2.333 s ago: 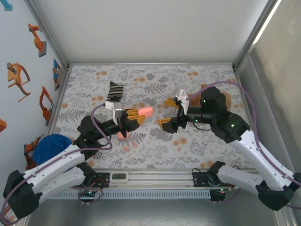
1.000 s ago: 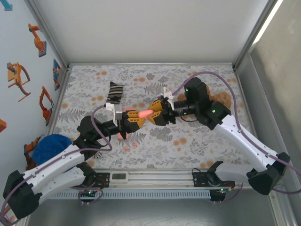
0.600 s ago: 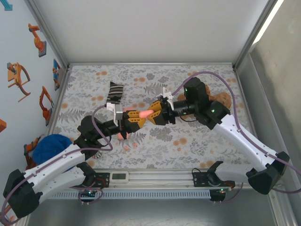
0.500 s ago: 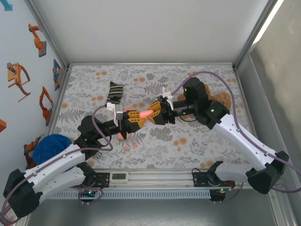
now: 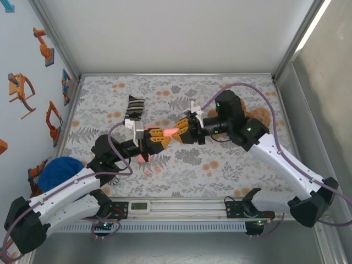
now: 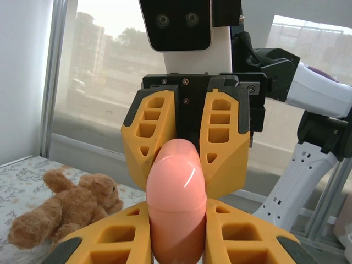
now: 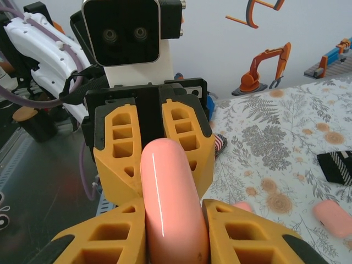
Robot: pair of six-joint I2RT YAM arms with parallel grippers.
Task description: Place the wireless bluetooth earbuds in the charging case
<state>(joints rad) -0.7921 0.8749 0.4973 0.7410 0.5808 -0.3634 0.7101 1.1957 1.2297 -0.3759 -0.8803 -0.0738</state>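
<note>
Salmon-pink rounded plastic charging case (image 5: 171, 131) held above the centre of the floral-cloth counter (image 5: 236, 168), left end effector (image 5: 160, 136) clamping one end, right end effector (image 5: 183, 132) clamping the other

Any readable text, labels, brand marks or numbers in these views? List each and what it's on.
No text can be read in any view.
Screen of the small white display unit on the front rail: too small to read.
The wall stickers: orange machine drawings, no words.
The pink case: plain glossy shell, no marking visible.
</note>
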